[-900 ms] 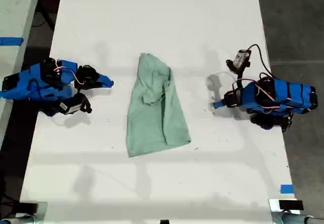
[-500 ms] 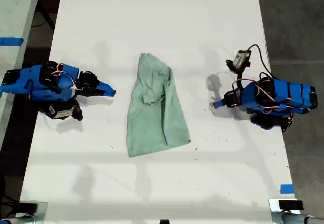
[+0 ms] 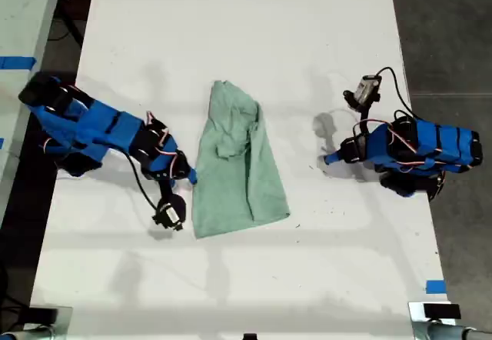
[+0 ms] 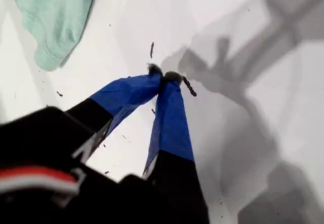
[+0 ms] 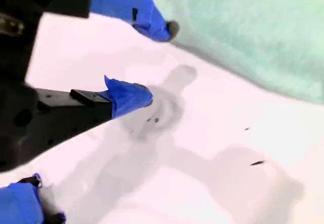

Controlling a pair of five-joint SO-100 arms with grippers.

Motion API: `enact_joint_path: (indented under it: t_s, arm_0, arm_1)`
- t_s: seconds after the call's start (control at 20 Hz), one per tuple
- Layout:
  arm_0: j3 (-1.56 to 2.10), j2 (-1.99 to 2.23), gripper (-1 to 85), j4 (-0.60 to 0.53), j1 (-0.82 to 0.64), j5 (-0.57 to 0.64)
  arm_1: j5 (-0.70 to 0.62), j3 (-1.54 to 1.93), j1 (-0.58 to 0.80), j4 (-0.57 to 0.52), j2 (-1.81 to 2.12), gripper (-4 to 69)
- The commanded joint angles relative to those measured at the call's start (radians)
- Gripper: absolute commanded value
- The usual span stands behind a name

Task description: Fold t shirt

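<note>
exterior view first: the t shirt [image 3: 235,168] is seen lying on the white table [image 3: 246,32], a pale mint-green wrinkled bundle, narrow at its far end and wider at its near end, between the two blue arms. the arm at the exterior view's left is stretched toward the cloth, and my second gripper [image 3: 187,175] is placed just at the cloth's edge on the exterior view's left side; whether the fingertips touch the fabric cannot be told from this view. a small camera module [image 3: 169,214] is seen hanging on a cable below that arm, near the cloth's wider end. my first gripper [image 3: 329,158] is held at the exterior view's right, well apart from the shirt, with bare table between its tip and the cloth.

in the second wrist view, the blue-taped fingers [image 5: 129,96] of my second gripper [image 5: 152,64] are spread apart, with bare table between them. the t shirt [image 5: 243,36] is shown just beyond the far fingertip, its edge running close past that tip; nothing is gripped.

in the first wrist view, the two blue fingers [image 4: 169,117] of my first gripper [image 4: 163,76] are brought together, their dark tips meeting with nothing between them. the tips are held low over the table [image 4: 253,148], where dark specks are scattered. a rounded end of the t shirt [image 4: 55,16] is visible well beyond the fingertips, off to one side, apart from them.
</note>
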Motion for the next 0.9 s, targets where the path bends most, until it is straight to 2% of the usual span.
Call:
enact_joint_path:
  t_s: [0.0, 0.5, 0.55, 0.6, 0.65, 0.85]
  arm_0:
    - [-0.299, -0.178, 24.7, 0.025, 0.043, -0.021]
    - [-0.298, -0.385, 21.8, -0.048, 0.051, -0.086]
    - [-0.298, -0.419, 18.1, -0.064, 0.049, -0.072]
    - [-0.302, -0.446, 5.8, -0.069, 0.044, -0.071]
    - [-0.305, -0.451, -0.2, -0.077, 0.046, -0.094]
    - [-0.333, -0.342, -0.2, -0.049, 0.061, -0.098]
  arm_1:
    - [-0.006, 0.049, 0.009, -0.003, 0.005, 1.4]
    - [-0.003, 0.049, 0.006, -0.003, 0.005, 1.4]
    - [-0.003, 0.049, 0.005, -0.003, 0.005, 1.4]
    - [-0.003, 0.049, 0.005, -0.003, 0.005, 1.4]
    - [-0.002, 0.049, 0.005, -0.003, 0.005, 1.4]
    - [-0.002, 0.051, 0.005, -0.003, 0.003, 1.4]
